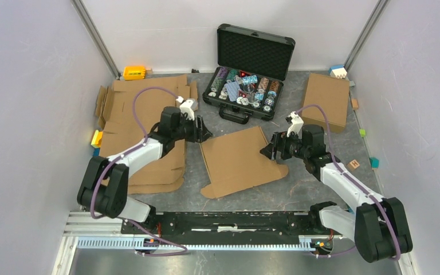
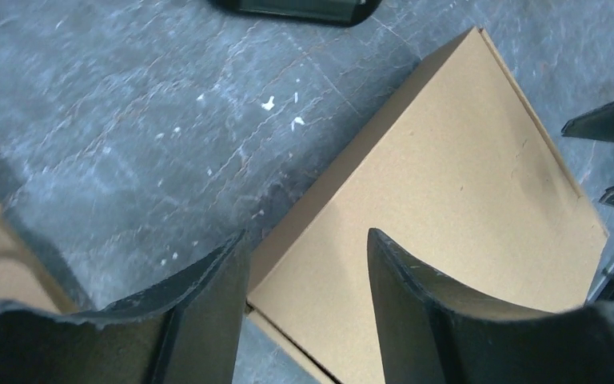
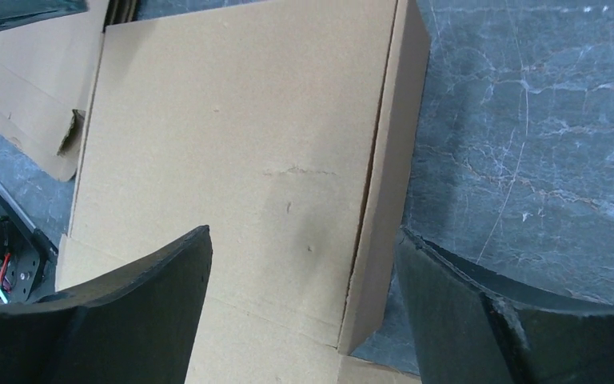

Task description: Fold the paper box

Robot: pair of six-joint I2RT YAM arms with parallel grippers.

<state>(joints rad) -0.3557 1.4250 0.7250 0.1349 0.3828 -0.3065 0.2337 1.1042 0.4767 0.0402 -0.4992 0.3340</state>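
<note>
The paper box [image 1: 238, 163] stands in the middle of the table, its brown cardboard walls folded up and its lid panel over the top. My left gripper [image 1: 206, 136] is at its far left corner. In the left wrist view this gripper [image 2: 306, 234] is open, its fingers over the box's [image 2: 448, 184] far left corner, where the back wall ends. My right gripper [image 1: 265, 152] is at the box's right edge. The right wrist view shows that gripper [image 3: 304, 230] open and over the far right corner of the box [image 3: 232, 136], at the other end of the back wall.
An open black case [image 1: 246, 80] with colourful chips stands behind the box. A stack of flat cardboard [image 1: 143, 126] lies under the left arm. A folded brown box [image 1: 325, 100] sits at the back right. Small blocks [image 1: 374, 162] lie along the right wall.
</note>
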